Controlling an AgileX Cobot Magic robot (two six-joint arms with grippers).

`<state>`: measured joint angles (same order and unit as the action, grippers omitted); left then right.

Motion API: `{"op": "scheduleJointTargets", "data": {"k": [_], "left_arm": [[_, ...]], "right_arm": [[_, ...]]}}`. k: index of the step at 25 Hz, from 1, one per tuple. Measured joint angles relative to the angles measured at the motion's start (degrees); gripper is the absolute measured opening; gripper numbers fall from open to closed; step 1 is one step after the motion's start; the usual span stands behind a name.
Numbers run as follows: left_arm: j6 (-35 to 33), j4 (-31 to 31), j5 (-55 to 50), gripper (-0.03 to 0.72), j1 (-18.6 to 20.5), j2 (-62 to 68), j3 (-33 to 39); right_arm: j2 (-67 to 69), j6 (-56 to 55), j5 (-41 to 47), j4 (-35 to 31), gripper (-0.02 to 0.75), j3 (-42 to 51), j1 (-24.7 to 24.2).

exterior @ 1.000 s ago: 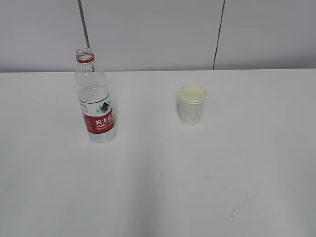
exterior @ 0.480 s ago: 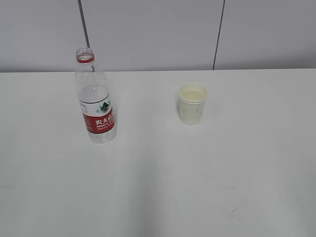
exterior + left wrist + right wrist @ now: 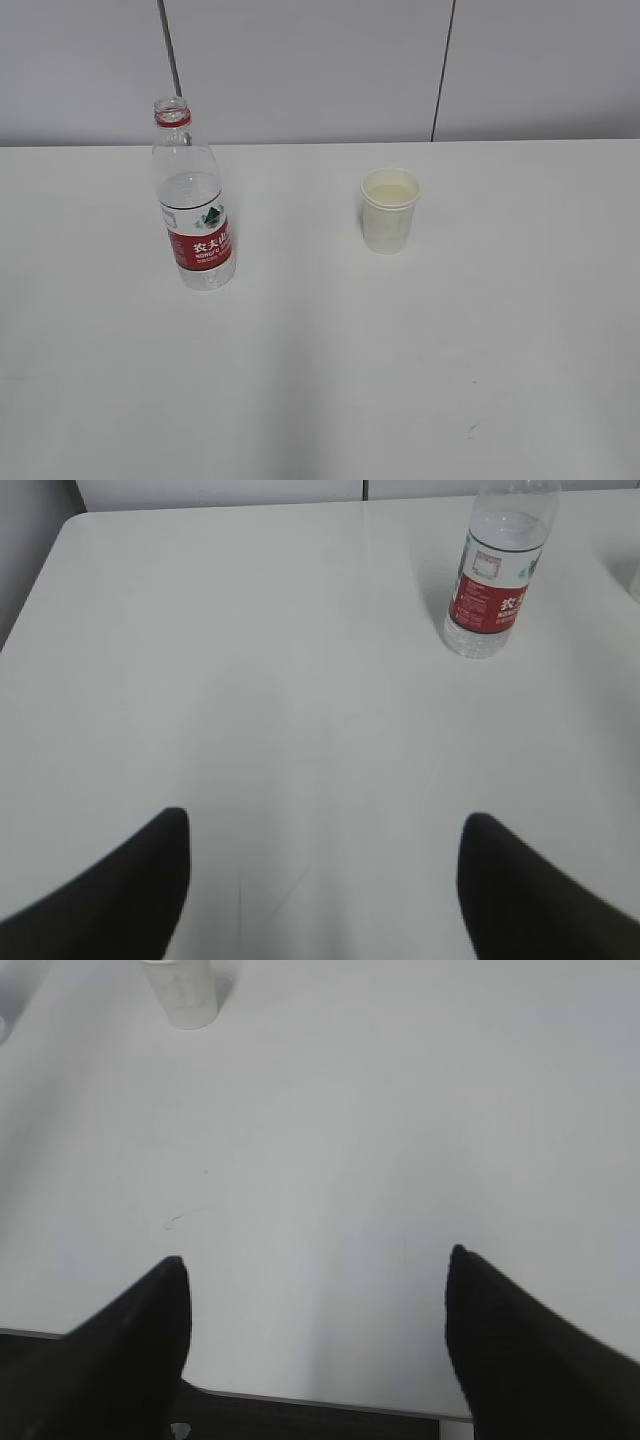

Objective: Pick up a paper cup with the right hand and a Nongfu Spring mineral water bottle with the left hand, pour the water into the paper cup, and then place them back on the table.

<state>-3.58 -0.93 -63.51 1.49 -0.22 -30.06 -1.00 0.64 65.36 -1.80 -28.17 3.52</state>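
The Nongfu Spring bottle [image 3: 193, 200] stands upright and uncapped on the white table [image 3: 330, 350], left of centre, partly filled with water. It also shows in the left wrist view [image 3: 497, 575], far ahead to the right. The paper cup [image 3: 389, 210] stands upright right of centre, empty; its base shows at the top left of the right wrist view [image 3: 182, 992]. My left gripper [image 3: 325, 825] is open and empty above bare table. My right gripper [image 3: 317, 1260] is open and empty over the table's near edge. Neither arm shows in the exterior view.
A grey wall with a dark vertical seam [image 3: 442, 70] and a thin rod [image 3: 168, 45] stands behind the table. Faint small marks [image 3: 470, 430] lie on the tabletop near the front right. The table's front edge [image 3: 310, 1400] shows below my right gripper.
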Motion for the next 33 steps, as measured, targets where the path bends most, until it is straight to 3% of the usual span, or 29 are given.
{"op": "scheduleJointTargets", "data": {"k": [33], "left_arm": [[0.00, 0.00, 0.00, 0.499, 0.00, 0.00, 0.00]], "right_arm": [[0.00, 0.10, 0.03, 0.00, 0.588, 0.00, 0.00]]}}
